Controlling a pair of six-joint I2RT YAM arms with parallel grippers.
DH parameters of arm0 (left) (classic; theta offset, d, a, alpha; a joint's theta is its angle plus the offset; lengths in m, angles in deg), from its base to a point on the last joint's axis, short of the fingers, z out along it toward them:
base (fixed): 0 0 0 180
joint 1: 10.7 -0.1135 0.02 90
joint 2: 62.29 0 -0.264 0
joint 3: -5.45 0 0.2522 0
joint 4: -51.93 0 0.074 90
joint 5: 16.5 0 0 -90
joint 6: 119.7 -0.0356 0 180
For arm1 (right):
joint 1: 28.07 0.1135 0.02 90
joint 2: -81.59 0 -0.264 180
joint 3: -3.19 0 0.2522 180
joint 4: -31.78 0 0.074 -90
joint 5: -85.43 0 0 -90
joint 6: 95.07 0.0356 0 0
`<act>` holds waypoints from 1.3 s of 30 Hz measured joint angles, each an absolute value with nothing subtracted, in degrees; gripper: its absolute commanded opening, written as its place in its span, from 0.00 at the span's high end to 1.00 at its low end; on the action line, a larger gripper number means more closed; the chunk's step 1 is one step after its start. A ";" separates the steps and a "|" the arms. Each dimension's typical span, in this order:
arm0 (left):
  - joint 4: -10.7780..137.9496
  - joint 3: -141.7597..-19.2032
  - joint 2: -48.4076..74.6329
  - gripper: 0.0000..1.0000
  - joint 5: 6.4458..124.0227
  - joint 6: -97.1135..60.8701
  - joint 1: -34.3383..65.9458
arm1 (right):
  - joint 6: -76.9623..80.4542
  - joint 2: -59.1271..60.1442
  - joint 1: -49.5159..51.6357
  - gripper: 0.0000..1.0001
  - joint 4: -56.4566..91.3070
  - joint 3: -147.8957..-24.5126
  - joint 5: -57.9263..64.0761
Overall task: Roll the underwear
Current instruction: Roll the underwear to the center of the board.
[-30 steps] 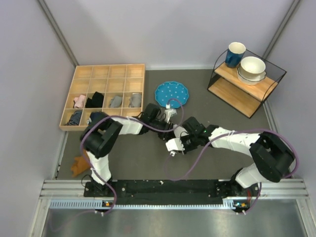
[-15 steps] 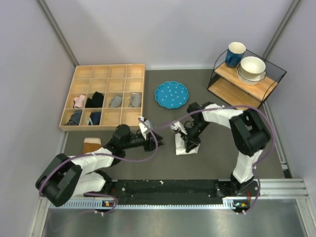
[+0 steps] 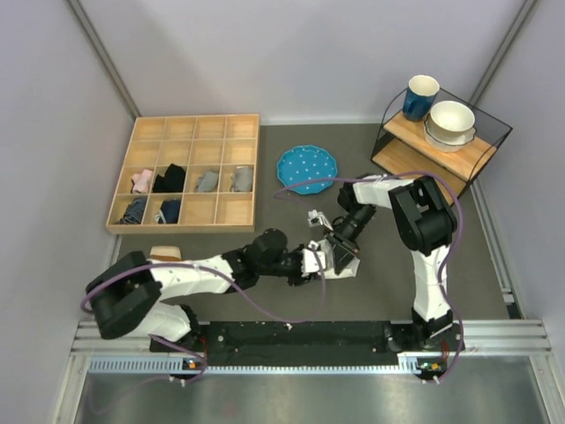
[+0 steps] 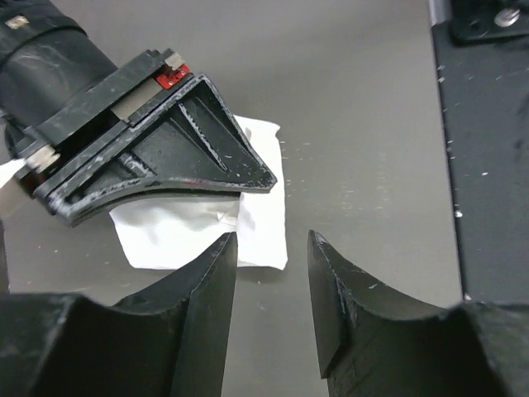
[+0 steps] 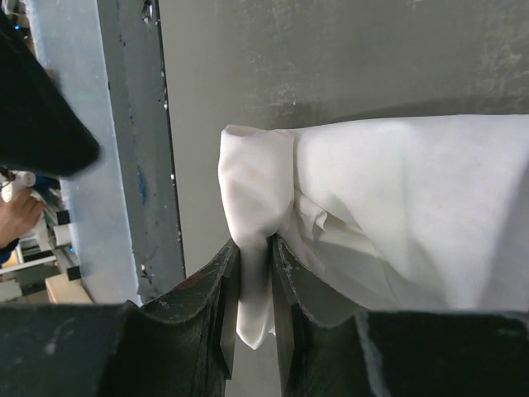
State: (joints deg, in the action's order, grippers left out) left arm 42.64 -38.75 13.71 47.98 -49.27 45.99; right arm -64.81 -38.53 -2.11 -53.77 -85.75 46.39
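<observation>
From above, my left gripper (image 3: 311, 262) reaches low across the table (image 3: 265, 305) to the middle, and my right gripper (image 3: 342, 237) comes down from the far side to meet it. The white underwear (image 3: 346, 265) lies on the table beneath them, near the front and well apart from the blue plate (image 3: 306, 168) and the wooden tray (image 3: 185, 172) of small bundles. Through my left wrist camera, my left gripper (image 4: 271, 252) has its fingers parted with nothing between them. The underwear (image 4: 186, 236) lies flat just past their tips, and my right gripper's dark body (image 4: 149, 141) slants over it. Through my right wrist camera, my right gripper (image 5: 254, 252) is clenched on a bunched fold at the underwear's (image 5: 388, 207) edge, and the rest of the cloth spreads off to one side on the grey surface.
</observation>
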 measured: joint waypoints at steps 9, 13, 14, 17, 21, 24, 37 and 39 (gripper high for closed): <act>52.89 -50.31 28.29 0.53 55.47 -57.93 51.00 | -64.07 -39.82 -2.33 0.77 -55.52 -86.14 46.39; 55.27 -53.02 32.97 0.54 58.60 -59.68 52.44 | -63.92 -39.99 -2.33 0.77 -55.58 -86.14 46.50; 55.80 -53.52 33.98 0.55 59.56 -59.92 52.68 | -63.92 -39.99 -2.33 0.77 -55.60 -86.14 46.50; 56.61 -55.16 35.66 0.62 61.53 -60.12 53.03 | -63.92 -39.99 -2.33 0.76 -55.63 -86.14 46.50; 57.81 -56.47 36.64 0.84 62.77 -59.59 53.12 | -63.92 -39.88 -2.68 0.72 -55.78 -86.14 46.66; 58.77 -57.04 36.64 0.87 62.36 -58.94 52.90 | -63.90 -38.66 -4.01 0.69 -55.67 -86.14 46.50; 69.74 -69.63 47.61 0.87 28.55 -44.49 34.93 | -58.00 -4.98 -18.05 0.48 -36.65 -76.48 38.74; 72.17 -72.58 50.63 0.87 24.28 -42.50 33.36 | -59.11 -0.52 -18.11 0.36 -34.99 -73.81 39.40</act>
